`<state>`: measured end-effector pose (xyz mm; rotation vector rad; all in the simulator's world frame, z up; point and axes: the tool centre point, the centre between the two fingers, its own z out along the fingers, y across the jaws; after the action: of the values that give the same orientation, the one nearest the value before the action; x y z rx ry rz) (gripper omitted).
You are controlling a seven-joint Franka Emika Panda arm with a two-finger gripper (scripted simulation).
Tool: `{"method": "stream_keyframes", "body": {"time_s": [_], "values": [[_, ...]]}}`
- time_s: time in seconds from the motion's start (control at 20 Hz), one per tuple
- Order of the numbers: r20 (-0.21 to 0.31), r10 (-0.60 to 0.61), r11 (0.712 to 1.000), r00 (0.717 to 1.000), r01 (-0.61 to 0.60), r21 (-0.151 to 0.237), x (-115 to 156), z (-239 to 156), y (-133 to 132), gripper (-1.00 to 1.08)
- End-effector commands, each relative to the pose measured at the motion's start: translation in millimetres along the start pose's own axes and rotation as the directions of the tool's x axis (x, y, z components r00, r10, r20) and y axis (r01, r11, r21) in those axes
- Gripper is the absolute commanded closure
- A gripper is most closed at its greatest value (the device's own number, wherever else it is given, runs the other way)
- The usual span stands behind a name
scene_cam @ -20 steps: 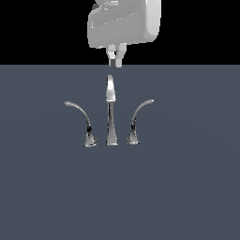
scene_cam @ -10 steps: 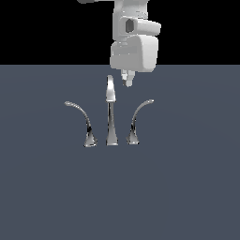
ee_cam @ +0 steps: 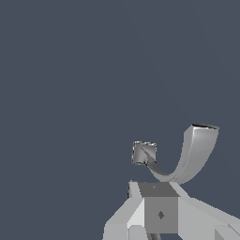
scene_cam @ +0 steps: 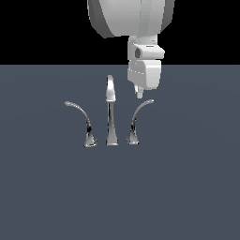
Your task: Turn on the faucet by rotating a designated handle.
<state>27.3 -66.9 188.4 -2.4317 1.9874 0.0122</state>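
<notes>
Exterior view: gripper (scene_cam: 138, 94) hangs just above the tip of the handle (scene_cam: 138, 115); faucet (scene_cam: 110, 112) spout beside it, mirror lever (scene_cam: 80, 119) beyond. Grey surface (scene_cam: 187, 187) below. Finger spread cannot be told; nothing visibly held.

Wrist view: handle (ee_cam: 194, 154) curves close ahead of the fingertips (ee_cam: 159, 206); its base (ee_cam: 143, 153) is beyond; fingers largely cut off.

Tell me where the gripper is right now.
In the exterior view the gripper hangs just right of the spout, close above the tip of the handle that sweeps right.
</notes>
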Motion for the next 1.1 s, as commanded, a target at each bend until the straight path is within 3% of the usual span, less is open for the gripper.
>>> {"method": "stream_keyframes", "body": {"time_s": [0.0, 0.35, 1.05], "values": [[-0.004, 0.048, 0.999, 0.999, -0.048, 0.002, 11.2, 8.2, -5.4, 1.08], [-0.008, 0.118, 0.993, 0.993, -0.118, 0.005, 28.6, 20.4, -11.8, 1.08], [-0.006, 0.108, 0.994, 0.994, -0.108, 0.005, 28.1, 18.1, -4.1, 1.08]]}}
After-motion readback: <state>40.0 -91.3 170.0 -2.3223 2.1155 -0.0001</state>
